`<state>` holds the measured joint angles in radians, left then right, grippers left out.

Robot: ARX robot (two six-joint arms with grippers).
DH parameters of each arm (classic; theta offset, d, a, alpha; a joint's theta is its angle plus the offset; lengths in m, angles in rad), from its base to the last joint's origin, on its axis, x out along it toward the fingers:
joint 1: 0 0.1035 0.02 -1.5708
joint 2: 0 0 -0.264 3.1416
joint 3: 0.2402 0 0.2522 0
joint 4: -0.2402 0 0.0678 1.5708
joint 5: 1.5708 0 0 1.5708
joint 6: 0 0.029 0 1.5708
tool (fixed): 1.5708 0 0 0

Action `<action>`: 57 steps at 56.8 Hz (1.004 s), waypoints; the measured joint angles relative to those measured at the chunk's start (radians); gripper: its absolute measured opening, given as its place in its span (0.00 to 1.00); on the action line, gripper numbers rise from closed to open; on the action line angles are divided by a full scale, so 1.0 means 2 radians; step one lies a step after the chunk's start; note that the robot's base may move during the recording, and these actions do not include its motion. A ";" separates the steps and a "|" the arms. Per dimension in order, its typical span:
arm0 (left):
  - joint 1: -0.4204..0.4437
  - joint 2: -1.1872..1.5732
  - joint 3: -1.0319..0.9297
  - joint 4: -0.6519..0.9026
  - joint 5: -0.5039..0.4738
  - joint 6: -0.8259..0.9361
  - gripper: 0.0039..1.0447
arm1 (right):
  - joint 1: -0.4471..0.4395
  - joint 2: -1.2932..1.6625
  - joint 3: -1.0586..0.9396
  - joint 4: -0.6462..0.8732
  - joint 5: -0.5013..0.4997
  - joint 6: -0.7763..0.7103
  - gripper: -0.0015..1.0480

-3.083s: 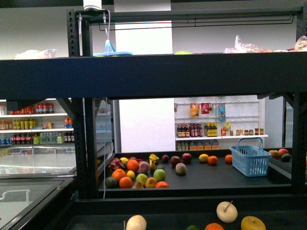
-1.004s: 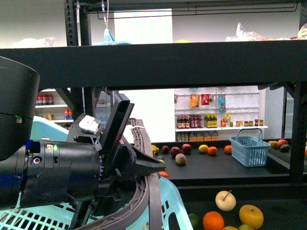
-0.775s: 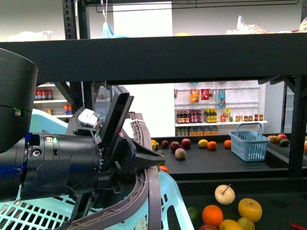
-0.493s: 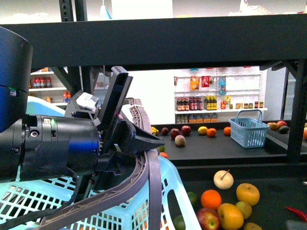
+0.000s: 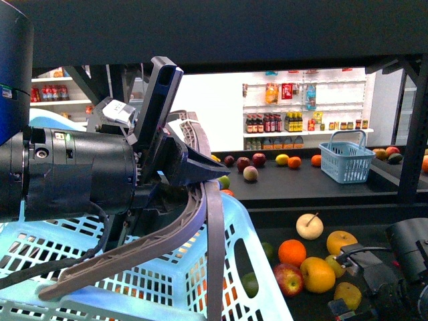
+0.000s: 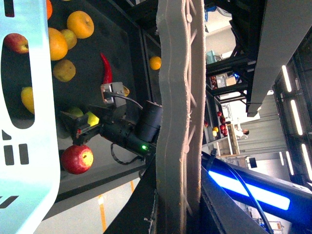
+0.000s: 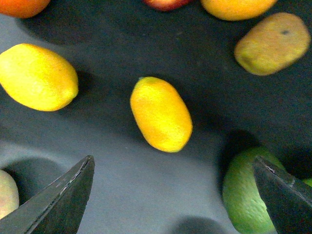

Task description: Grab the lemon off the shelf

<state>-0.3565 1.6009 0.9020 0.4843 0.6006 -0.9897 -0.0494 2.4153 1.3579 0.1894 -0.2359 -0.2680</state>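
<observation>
Newly brought into view, right gripper [image 7: 173, 165] is poised open over lemon [image 7: 161, 114] near shelf's [image 5: 321, 208] front edge for grasping; left gripper [image 5: 199, 175] is clenched on handle [image 5: 211, 247].

Bright backlit store beyond — near arm dim, wrist close-up soft

On my feed the left arm [image 5: 73, 177] is a fat matt-black drum with a dark blue collar [image 5: 12, 73], a tiny green light [image 5: 66, 136], a white sticker [image 5: 115, 109] and a looping black cable [image 5: 105, 227], and the right arm [image 5: 401, 281] is also black, ending in dark wedge-tipped jaws.
</observation>
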 joint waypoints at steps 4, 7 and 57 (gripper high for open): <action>0.000 0.000 0.000 0.000 0.000 0.000 0.12 | 0.002 0.023 0.032 -0.020 -0.017 -0.016 0.93; 0.000 0.000 0.000 0.000 0.000 0.000 0.12 | 0.002 0.040 0.059 -0.035 -0.026 -0.031 0.93; 0.000 0.000 0.000 0.000 0.000 0.000 0.12 | 0.010 0.199 0.201 -0.048 -0.031 -0.076 0.88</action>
<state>-0.3565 1.6009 0.9024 0.4843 0.6003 -0.9897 -0.0288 2.8124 1.7596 0.0940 -0.2981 -0.4206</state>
